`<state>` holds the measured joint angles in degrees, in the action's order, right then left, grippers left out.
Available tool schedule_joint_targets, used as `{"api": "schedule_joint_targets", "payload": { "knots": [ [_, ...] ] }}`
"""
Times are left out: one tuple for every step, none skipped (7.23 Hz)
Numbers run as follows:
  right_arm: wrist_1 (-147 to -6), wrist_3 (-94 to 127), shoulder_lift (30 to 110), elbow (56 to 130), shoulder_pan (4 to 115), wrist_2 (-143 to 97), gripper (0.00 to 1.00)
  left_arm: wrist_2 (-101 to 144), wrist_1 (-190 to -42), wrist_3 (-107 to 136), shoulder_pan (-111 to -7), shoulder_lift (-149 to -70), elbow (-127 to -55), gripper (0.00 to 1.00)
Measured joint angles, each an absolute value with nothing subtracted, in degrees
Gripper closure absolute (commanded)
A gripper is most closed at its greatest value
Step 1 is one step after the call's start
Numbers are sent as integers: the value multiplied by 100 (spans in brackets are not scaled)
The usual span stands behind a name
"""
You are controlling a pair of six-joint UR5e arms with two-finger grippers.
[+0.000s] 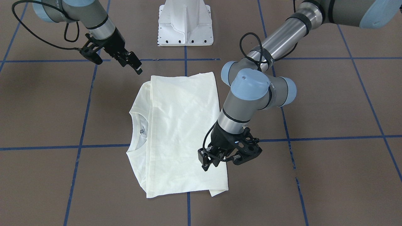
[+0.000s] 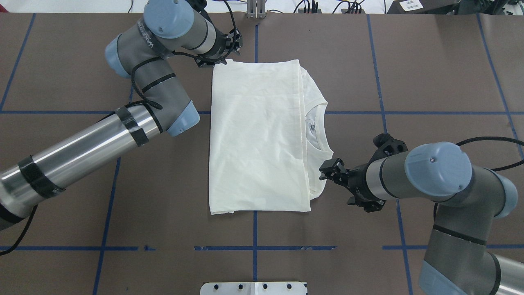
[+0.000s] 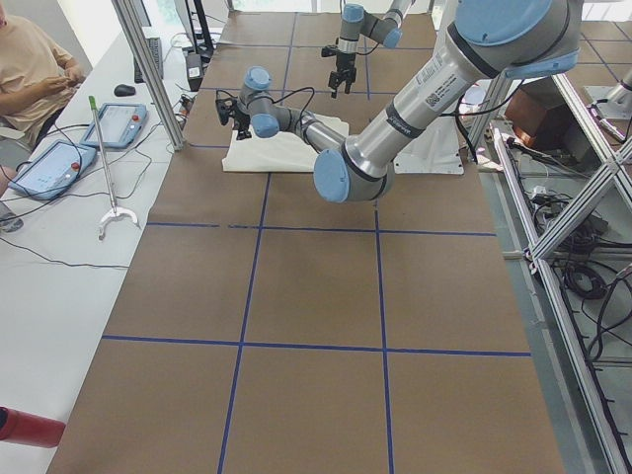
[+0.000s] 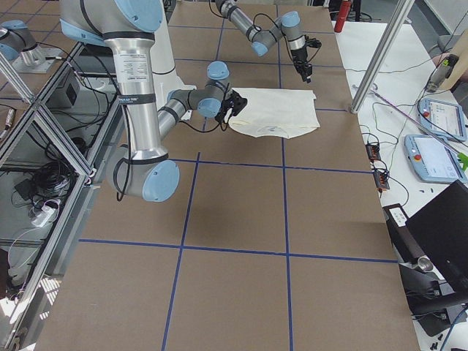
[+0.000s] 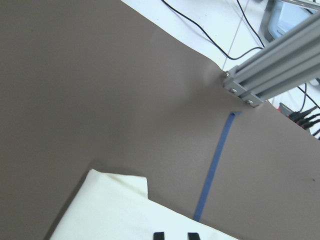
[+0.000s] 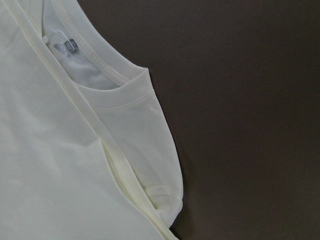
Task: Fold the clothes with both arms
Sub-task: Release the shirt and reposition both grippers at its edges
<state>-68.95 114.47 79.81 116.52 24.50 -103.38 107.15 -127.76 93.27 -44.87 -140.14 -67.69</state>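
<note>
The cream-white T-shirt (image 1: 182, 125) lies folded in a flat rectangle mid-table (image 2: 258, 135), with its ribbed neck (image 2: 317, 127) on my right side. The cat print and the word are hidden. My left gripper (image 1: 204, 165) hangs over the shirt's far corner on my left; in the left wrist view its fingertips (image 5: 158, 235) show close together above the cloth (image 5: 115, 210). My right gripper (image 2: 326, 171) is open and empty, just off the shirt's right edge near the shoulder fold (image 6: 165, 195).
The white pedestal base (image 1: 185, 25) stands at the robot's side of the table. Blue tape lines (image 2: 254, 248) cross the brown table top. An aluminium post (image 5: 270, 75) stands beyond the shirt's far corner. An operator (image 3: 30, 69) and tablets (image 3: 49, 163) are at the far side.
</note>
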Motion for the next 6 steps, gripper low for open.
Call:
{"api": "schedule_joint_targets", "payload": {
  "knots": [
    [-6916,11461,7855,11458,2239,-10008,0,10823,-12706,9322,-4485,-13658,-7270,36],
    [-7102,11464,7615,11238,2100,-9802,0,10861,-12670,9318,-4483,-13486,-7501,35],
    [-7455,11463,7344,11057,1958,-9622,0,10875,-12652,9319,-4483,-13421,-7596,35],
    [-7725,11462,7178,10955,1807,-9440,0,10877,-12644,9322,-4483,-13400,-7633,35],
    [-7845,11461,7107,10888,1705,-9316,2,10875,-12641,9324,-4482,-13391,-7645,35],
    [-7888,11461,7074,10840,1661,-9253,5,10873,-12639,9325,-4482,-13388,-7648,35]
  ]
}}
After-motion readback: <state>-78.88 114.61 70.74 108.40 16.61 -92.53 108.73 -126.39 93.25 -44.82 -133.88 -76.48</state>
